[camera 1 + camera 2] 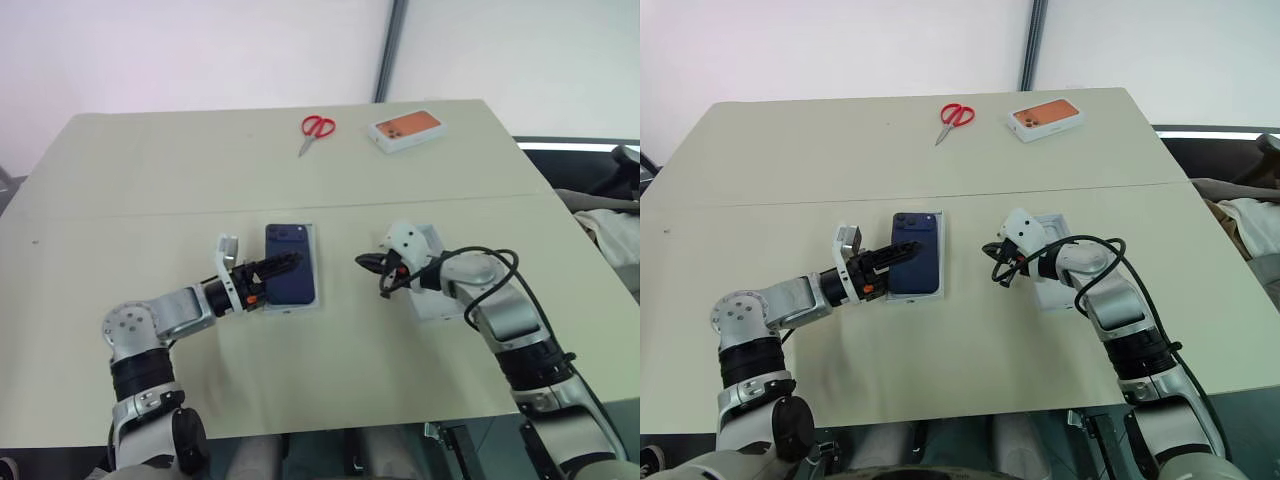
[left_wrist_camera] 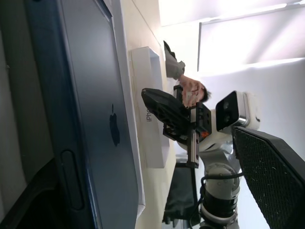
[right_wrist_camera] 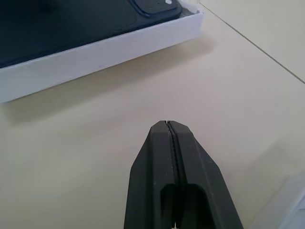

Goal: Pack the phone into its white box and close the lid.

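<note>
Both black-fingered grippers sit nearest in the head view. On the beige table the left gripper has its fingers spread apart over the left edge of the slim dark navy-blue phone. That phone lies back-up inside the shallow white box tray, long axis running away from the robot, camera cluster at the far end. Well to the right, the right gripper is pressed together, holding nothing, pointing left toward the tray. Behind its wrist lies the white rectangular lid, off the tray. Red-handled scissors and a white box printed with an orange phone lie at the far edge.

Left wrist view: the phone's back runs alongside a separated finger pad; the lid and right gripper lie beyond.

Right wrist view: the closed fingers face the tray's white wall, phone camera at its end.
</note>
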You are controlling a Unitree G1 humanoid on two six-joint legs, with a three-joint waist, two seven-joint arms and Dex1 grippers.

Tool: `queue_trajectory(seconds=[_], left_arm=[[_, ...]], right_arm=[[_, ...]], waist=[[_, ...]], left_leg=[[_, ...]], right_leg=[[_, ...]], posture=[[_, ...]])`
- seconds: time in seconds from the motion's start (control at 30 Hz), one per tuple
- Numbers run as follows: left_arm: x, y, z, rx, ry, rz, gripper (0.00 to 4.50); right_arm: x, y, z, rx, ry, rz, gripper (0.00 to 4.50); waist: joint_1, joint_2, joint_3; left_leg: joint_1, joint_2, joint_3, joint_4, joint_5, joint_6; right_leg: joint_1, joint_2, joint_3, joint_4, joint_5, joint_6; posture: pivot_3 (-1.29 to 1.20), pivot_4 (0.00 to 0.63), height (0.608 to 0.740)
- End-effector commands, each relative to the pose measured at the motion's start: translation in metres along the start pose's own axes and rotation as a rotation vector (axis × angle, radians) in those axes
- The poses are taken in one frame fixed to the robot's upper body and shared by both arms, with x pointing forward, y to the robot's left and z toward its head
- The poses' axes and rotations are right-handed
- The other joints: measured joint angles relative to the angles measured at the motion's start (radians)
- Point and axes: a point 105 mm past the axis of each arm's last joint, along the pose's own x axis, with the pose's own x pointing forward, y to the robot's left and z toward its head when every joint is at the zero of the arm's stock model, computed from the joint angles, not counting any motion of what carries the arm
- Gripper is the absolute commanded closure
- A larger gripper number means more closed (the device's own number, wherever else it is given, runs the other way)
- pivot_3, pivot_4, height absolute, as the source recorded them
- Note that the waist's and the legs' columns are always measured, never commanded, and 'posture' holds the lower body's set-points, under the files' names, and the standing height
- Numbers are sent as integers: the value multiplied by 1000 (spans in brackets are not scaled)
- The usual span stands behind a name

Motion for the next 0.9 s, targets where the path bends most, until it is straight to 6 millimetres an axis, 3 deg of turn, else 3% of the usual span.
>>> queue_trajectory(seconds=[0.03,0.4,0.9], left_arm=[[0,-9,5,62,16,8,28],[1,-19,-2,168,135,62,28],[-10,-32,9,251,134,84,28]], right_arm=[[2,-2,13,-32,-40,-1,4500],[8,-1,16,-33,-55,2,4500],[13,2,17,-32,-65,9,4500]], waist=[[1,0,0],[1,0,0],[2,0,0]], left_leg=[[0,0,0,0,0,0],[-1,0,0,-1,0,0],[-2,0,-1,-1,0,0]], right_leg=[[0,0,0,0,0,0],[-2,0,0,0,0,0],[-2,-1,0,0,0,0]], posture=[[0,150,740],[0,150,740],[0,150,740]])
